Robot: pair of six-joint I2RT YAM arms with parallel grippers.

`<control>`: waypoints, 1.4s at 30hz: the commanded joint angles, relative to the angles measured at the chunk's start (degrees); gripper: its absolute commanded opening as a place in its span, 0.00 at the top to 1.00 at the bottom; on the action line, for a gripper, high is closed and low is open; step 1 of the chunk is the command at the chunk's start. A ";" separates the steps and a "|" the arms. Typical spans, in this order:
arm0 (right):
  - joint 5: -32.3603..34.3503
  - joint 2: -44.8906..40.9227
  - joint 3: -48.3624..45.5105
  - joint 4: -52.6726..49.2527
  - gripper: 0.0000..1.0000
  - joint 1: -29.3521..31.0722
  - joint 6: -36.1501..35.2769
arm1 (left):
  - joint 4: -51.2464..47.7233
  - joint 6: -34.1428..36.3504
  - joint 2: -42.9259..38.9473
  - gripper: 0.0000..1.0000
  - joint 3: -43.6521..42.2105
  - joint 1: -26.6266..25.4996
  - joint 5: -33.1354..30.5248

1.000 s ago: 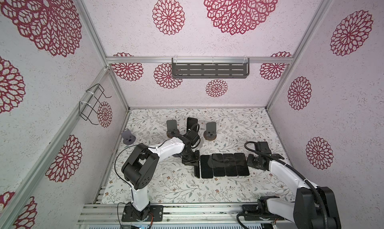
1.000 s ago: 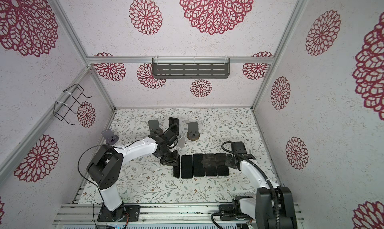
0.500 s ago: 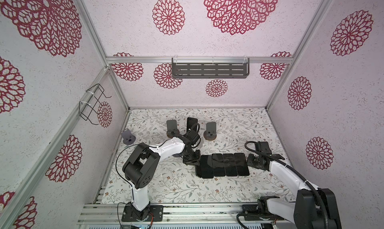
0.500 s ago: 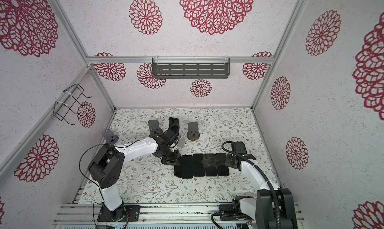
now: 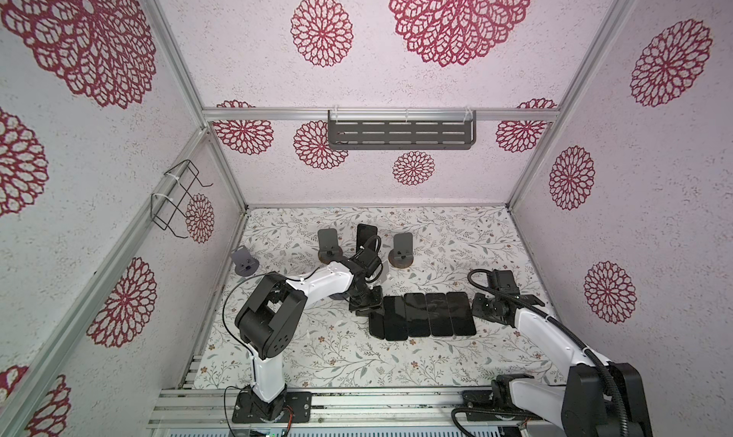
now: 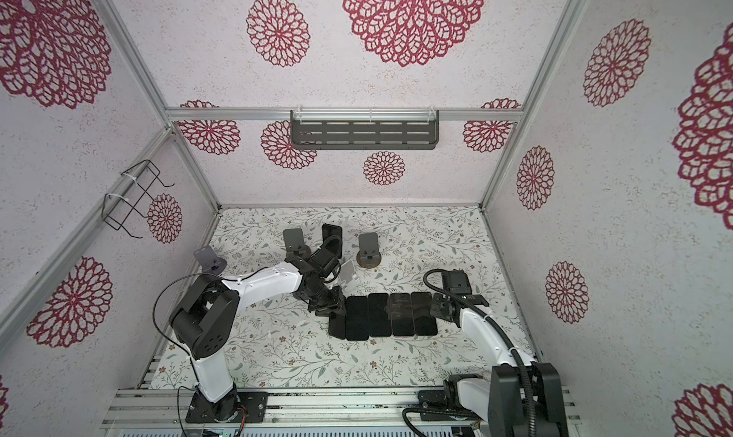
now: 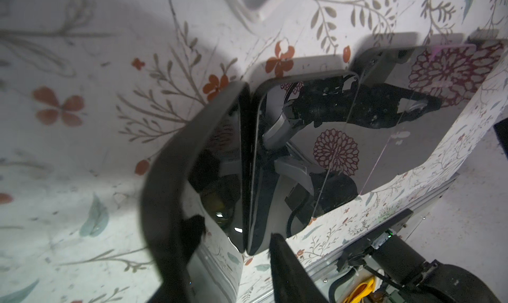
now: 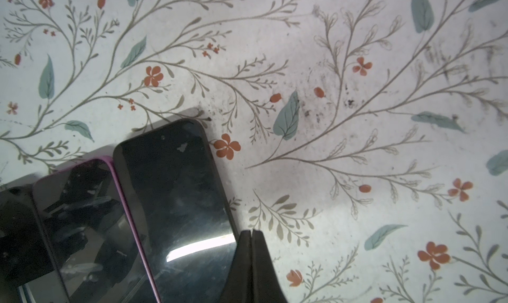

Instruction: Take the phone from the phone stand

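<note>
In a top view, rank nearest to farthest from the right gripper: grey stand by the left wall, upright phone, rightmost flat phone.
1. Rightmost flat phone, lying right beside the right gripper.
2. Upright phone, back centre.
3. Grey stand, far left side.

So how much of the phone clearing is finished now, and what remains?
Done: four dark flat phones lie side by side on the floral table. In hand: the left pincer stands open over a fifth black phone at the row's left end, tilted against its neighbour. Left: one upright black phone is propped at the back, between two empty dark grey stands. The right pincer is shut beside the row.
</note>
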 commanded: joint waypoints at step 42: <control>-16.51 -10.60 1.00 1.26 0.82 -0.33 -5.33 | 18.19 25.08 -23.82 0.29 -0.02 19.15 -4.82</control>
